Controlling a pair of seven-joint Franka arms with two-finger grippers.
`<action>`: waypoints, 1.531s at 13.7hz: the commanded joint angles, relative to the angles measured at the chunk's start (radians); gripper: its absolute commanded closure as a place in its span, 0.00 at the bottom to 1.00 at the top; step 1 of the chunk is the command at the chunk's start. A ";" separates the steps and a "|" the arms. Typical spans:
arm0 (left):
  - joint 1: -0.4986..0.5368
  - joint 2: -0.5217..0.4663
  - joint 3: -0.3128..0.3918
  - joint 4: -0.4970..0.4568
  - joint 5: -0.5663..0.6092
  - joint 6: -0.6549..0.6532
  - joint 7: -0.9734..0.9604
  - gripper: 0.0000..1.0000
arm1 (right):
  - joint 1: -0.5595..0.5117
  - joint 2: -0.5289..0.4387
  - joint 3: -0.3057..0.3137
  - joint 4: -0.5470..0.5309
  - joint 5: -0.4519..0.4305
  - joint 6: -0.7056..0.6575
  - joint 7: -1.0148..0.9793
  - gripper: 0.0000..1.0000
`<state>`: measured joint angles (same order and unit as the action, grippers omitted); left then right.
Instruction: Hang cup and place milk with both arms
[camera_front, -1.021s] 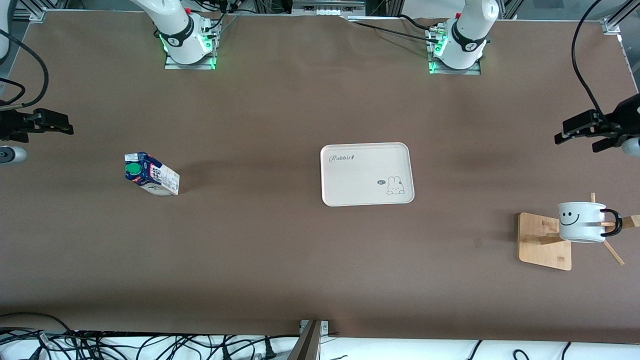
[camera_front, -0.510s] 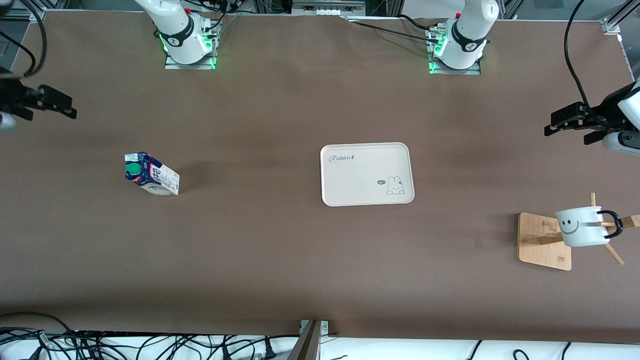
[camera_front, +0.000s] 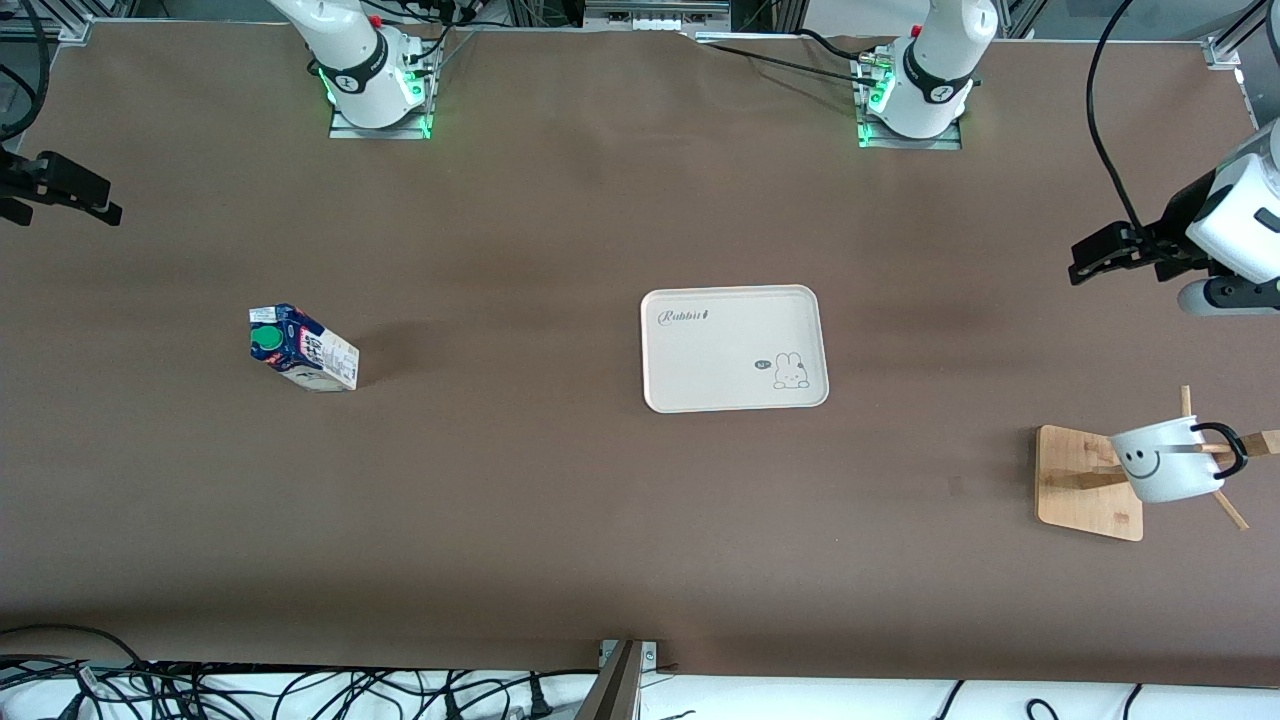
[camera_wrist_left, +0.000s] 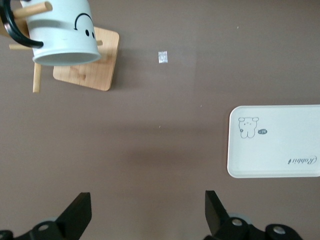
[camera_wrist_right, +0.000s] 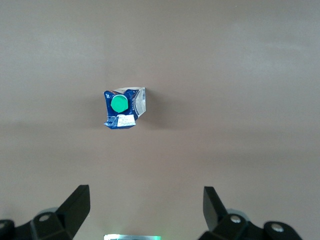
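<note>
The cup (camera_front: 1167, 459), white with a black smiley face, hangs by its black loop handle on a peg of the wooden rack (camera_front: 1090, 482) near the left arm's end of the table; it also shows in the left wrist view (camera_wrist_left: 62, 32). The milk (camera_front: 303, 348) stands on the table toward the right arm's end, its green cap up, and shows in the right wrist view (camera_wrist_right: 123, 107). My left gripper (camera_front: 1112, 252) is open and empty, up over the table's end. My right gripper (camera_front: 55, 190) is open and empty, up over the other end.
A white tray (camera_front: 735, 347) with a rabbit print lies in the middle of the table, also in the left wrist view (camera_wrist_left: 275, 141). Arm bases stand along the table's robot edge. Black cables trail off both grippers and lie below the front edge.
Both grippers have drawn up and away from the table's front edge. The cup has tilted and swung a little on its peg. The milk has not moved.
</note>
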<state>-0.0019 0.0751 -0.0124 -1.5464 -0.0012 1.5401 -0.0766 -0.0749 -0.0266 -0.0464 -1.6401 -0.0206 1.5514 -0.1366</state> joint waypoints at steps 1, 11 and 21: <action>0.000 0.005 0.000 0.051 0.001 -0.043 -0.008 0.00 | 0.015 0.011 0.007 0.040 -0.007 -0.028 0.014 0.00; 0.011 0.002 -0.003 0.072 -0.005 -0.069 0.359 0.00 | 0.017 0.011 0.008 0.043 -0.007 -0.028 0.009 0.00; -0.030 -0.003 -0.015 0.121 0.001 -0.158 0.141 0.00 | 0.014 0.014 0.005 0.039 -0.004 -0.028 0.022 0.00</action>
<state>-0.0112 0.0714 -0.0281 -1.4591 -0.0024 1.4446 0.0827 -0.0629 -0.0186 -0.0396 -1.6194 -0.0206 1.5426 -0.1287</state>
